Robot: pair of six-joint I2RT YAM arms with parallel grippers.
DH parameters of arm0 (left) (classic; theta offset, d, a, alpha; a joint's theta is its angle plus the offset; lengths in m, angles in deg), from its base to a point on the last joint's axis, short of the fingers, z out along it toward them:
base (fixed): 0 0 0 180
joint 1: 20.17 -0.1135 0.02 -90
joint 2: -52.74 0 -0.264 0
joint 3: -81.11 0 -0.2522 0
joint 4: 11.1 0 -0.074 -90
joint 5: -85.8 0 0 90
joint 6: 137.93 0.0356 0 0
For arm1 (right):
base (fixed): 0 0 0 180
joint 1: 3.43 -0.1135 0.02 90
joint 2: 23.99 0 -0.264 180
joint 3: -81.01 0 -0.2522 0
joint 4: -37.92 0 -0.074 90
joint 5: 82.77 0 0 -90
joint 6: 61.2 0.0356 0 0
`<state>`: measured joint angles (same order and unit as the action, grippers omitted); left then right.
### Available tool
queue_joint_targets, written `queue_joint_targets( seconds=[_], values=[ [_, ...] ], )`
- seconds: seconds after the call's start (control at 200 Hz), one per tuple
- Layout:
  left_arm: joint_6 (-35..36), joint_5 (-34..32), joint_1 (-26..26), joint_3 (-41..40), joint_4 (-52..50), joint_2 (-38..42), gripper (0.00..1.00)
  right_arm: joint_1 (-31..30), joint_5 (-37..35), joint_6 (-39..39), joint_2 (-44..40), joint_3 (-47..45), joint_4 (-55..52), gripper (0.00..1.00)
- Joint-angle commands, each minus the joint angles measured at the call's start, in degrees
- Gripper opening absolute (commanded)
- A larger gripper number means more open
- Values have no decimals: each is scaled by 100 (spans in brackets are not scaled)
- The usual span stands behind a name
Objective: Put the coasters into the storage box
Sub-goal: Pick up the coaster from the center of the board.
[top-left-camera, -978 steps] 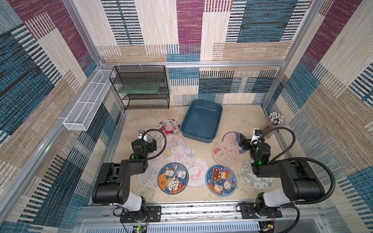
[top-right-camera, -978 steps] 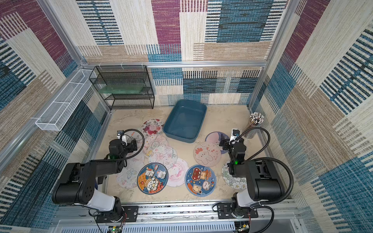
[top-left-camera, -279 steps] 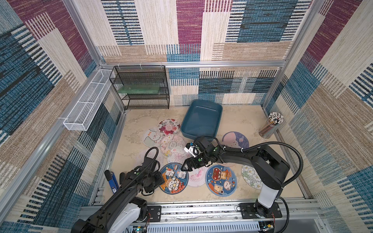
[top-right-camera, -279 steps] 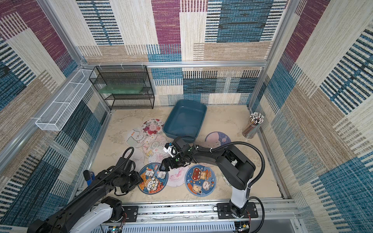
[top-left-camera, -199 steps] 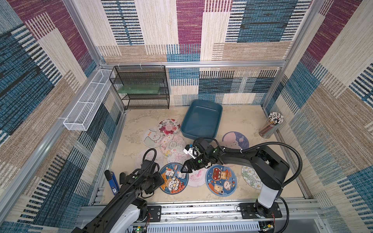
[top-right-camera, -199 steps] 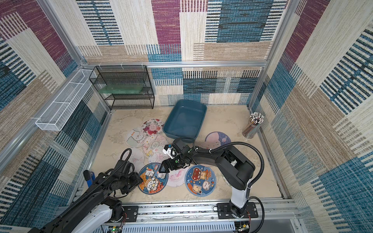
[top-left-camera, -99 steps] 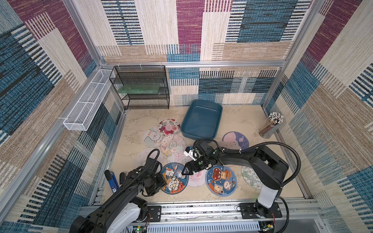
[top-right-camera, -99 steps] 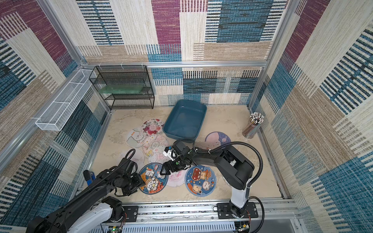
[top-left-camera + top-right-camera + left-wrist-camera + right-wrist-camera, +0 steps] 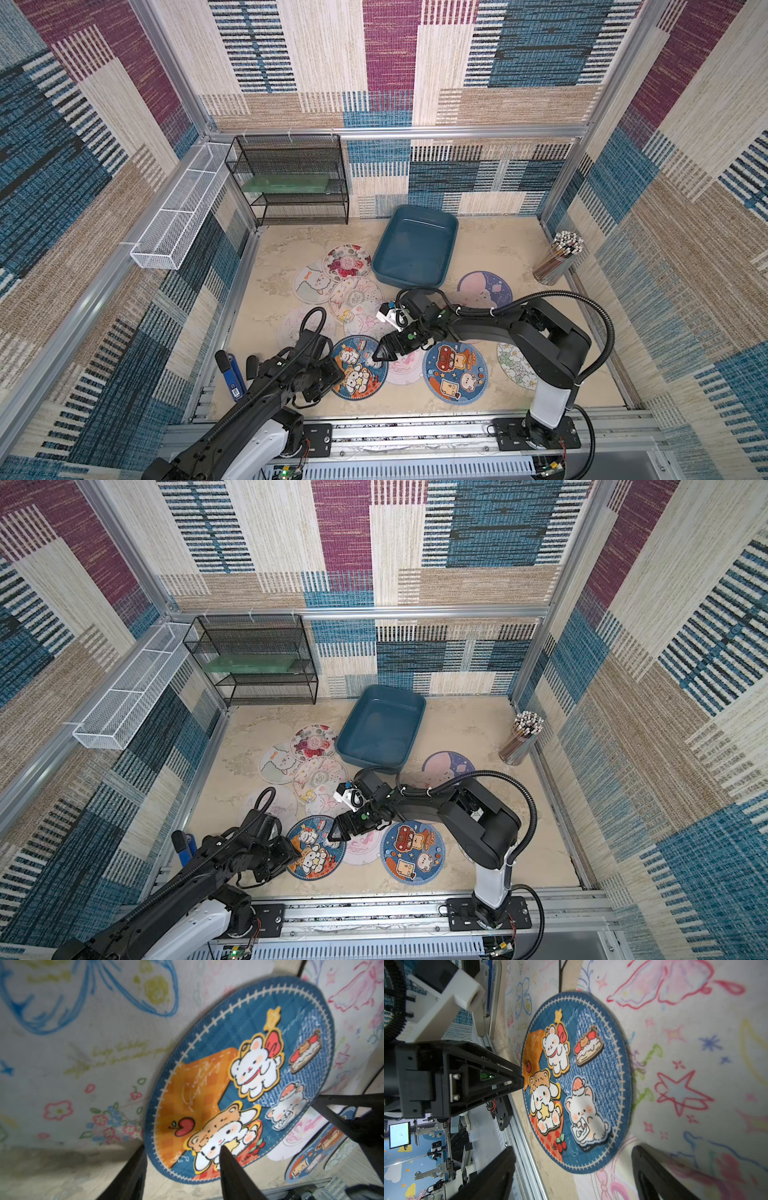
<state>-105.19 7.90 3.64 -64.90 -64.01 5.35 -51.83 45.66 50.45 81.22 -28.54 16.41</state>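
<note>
Several round coasters lie spread on the beige floor. A blue coaster [image 9: 359, 370] [image 9: 316, 850] printed with bears and rabbits lies near the front. My left gripper [image 9: 334, 372] [image 9: 182, 1148] is open at its left edge, one finger over the print and one on the floor beside it. From the other side, my right gripper [image 9: 379, 356] [image 9: 574, 1150] is wide open, low over the same coaster [image 9: 577, 1084], and holds nothing. The storage box [image 9: 415, 249] [image 9: 380, 729] is a teal bin at the back, with nothing in it.
A second blue coaster [image 9: 455, 370], a pink-white one [image 9: 401, 368] and pastel ones [image 9: 347, 261] lie around. A black wire rack [image 9: 291, 183] stands back left by a white mesh tray [image 9: 183, 208]. A pencil holder [image 9: 559, 257] stands at the right wall. A blue tool [image 9: 232, 374] lies front left.
My left gripper has edged right, up to the blue coaster's left edge. The right gripper has moved left and forward, over its right side. No coaster has moved.
</note>
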Motion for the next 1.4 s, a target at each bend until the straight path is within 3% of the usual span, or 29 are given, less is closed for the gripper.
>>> queue_joint_targets(
  seconds=[0.0, 0.346, 0.651, 1.062, 1.397],
  values=[
    [-7, -384, 9, -113, -75, -78, 56, -38, -267, -180, 54, 29, -284, 89],
    [-3, -392, 65, -177, -110, -186, 57, -261, -260, -372, 277, 150, -568, 89],
    [51, -377, 115, -165, -113, -287, 56, -259, 190, -178, 349, 202, -262, 87],
    [92, -331, 132, -176, -110, -340, 56, -265, 327, -306, 467, 473, -427, 64],
    [140, -313, 129, -168, -110, -367, 56, -263, 271, -286, 519, 580, -446, 31]
  ],
)
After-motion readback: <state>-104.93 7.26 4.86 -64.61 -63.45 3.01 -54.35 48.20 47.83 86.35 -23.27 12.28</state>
